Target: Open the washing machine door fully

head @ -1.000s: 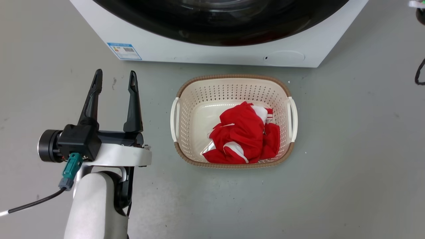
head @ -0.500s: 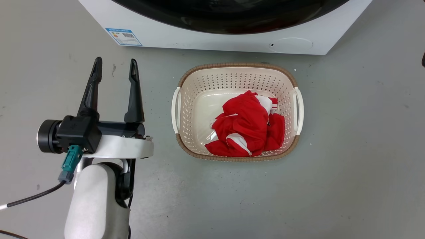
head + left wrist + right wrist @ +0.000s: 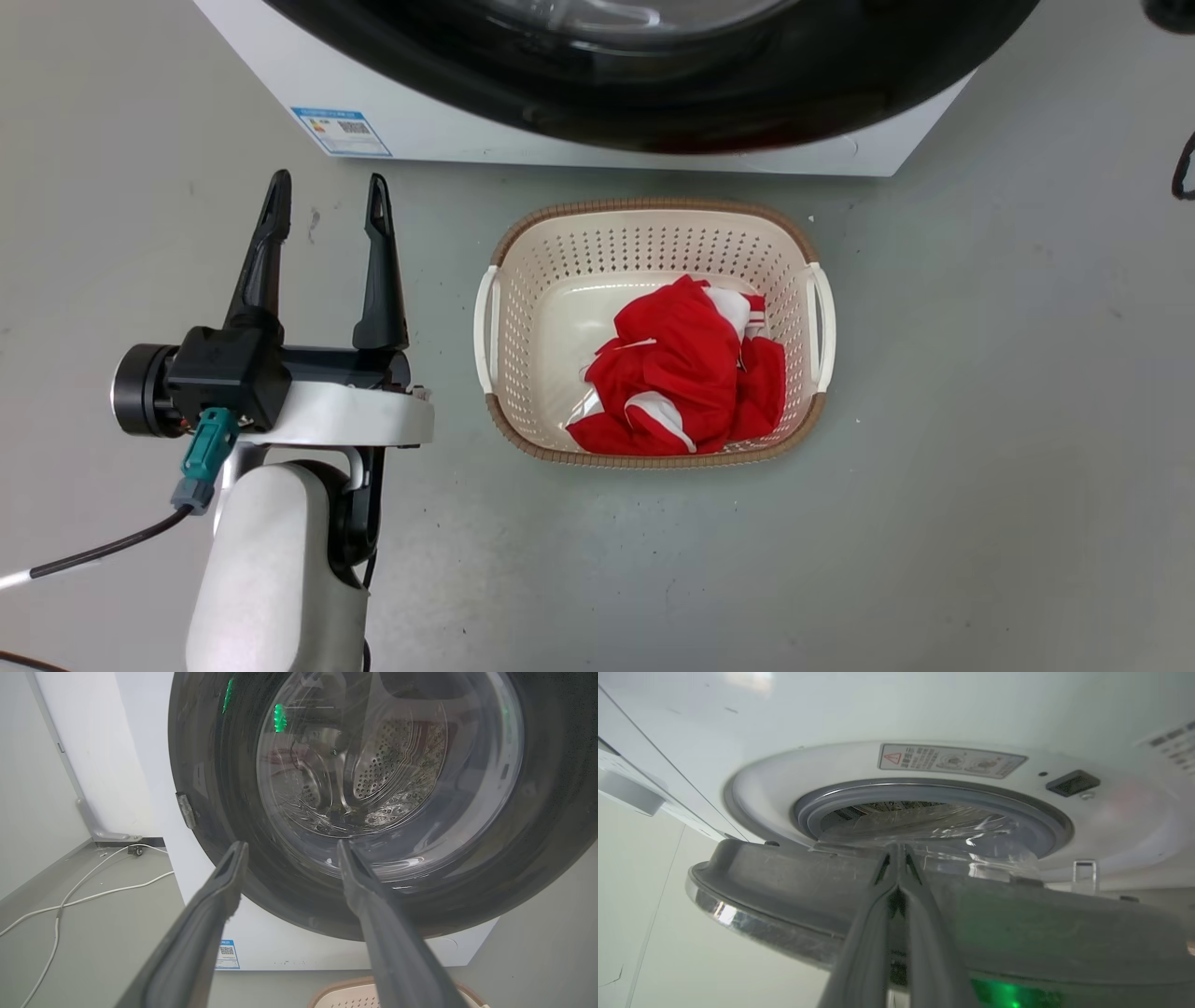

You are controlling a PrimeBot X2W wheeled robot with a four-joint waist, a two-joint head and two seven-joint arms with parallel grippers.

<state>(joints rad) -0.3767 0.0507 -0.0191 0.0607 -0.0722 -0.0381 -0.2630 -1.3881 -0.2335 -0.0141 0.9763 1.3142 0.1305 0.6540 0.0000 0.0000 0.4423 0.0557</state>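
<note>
The washing machine door (image 3: 653,103) is a glossy black disc with a clear glass bowl, standing ajar from the white machine (image 3: 448,131). In the left wrist view the door (image 3: 537,858) faces me, with the steel drum behind its glass. My left gripper (image 3: 327,182) hangs open and empty over the floor, left of the basket and short of the door; its fingers (image 3: 289,849) are spread. In the right wrist view the door's grey inner face (image 3: 784,882) lies across the frame. My right gripper (image 3: 896,849) rests shut against it, below the grey rubber ring (image 3: 934,791).
A cream basket (image 3: 653,207) holding red and white cloth (image 3: 686,373) stands on the grey floor directly under the door. White cables (image 3: 93,896) lie on the floor left of the machine by the wall. A black cable (image 3: 1184,168) shows at the right edge.
The door has swung outward and now overhangs the machine's lower front, covering the small round flap. The head camera has shifted slightly. My left gripper holds the same open pose.
</note>
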